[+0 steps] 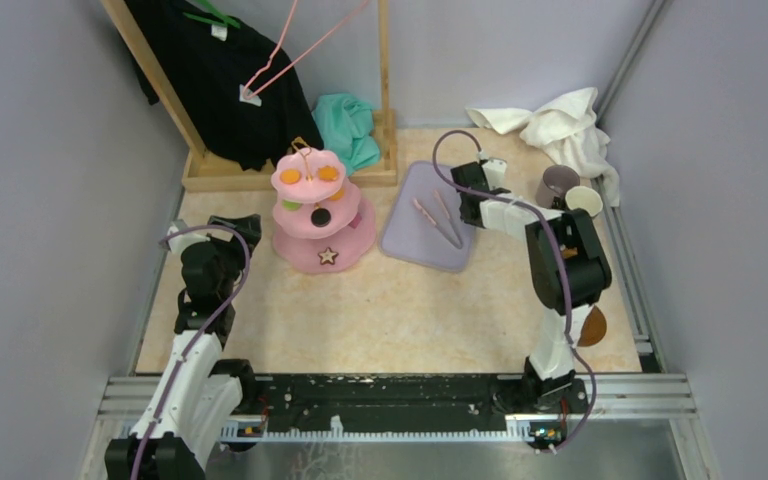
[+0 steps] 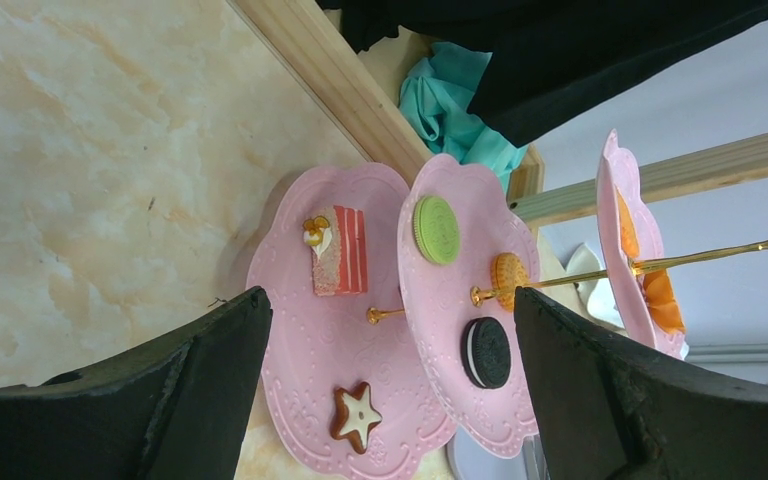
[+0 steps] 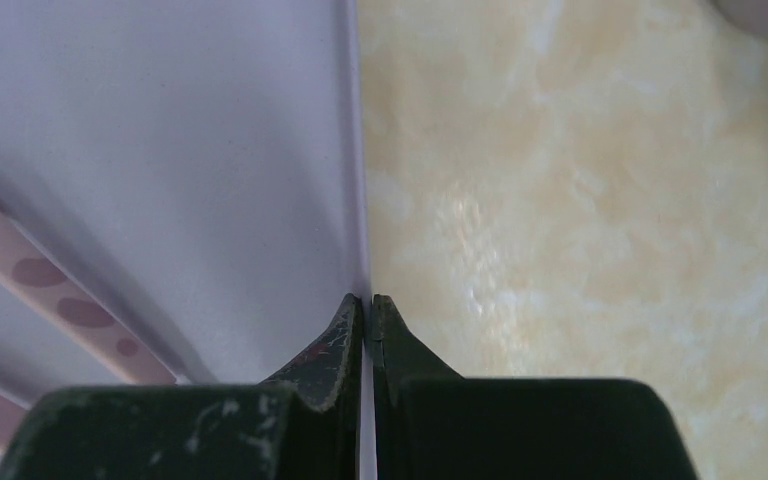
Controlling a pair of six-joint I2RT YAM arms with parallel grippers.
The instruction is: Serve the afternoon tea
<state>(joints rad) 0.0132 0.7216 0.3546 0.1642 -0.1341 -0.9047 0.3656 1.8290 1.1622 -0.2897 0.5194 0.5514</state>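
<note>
Right gripper [image 3: 368, 300] closed at right rim of lilac tray [image 3: 160, 150]. Left gripper [image 2: 385, 300] open, facing pink stand [image 1: 355, 235] at rear-left of tabletop [image 1: 410, 310]. Mauve mug [image 1: 557, 184], cream mug [image 1: 584, 201] by right edge, toward the rear.

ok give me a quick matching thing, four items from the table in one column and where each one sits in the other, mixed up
Things:
1. brown star
2. black round
3. pink tongs
4. mauve mug

Places:
a. on the lilac tray
b. next to the white cloth
c. bottom tier of the pink stand
d. middle tier of the pink stand

Pairs: 1-c, 2-d, 3-a, 4-b
</note>
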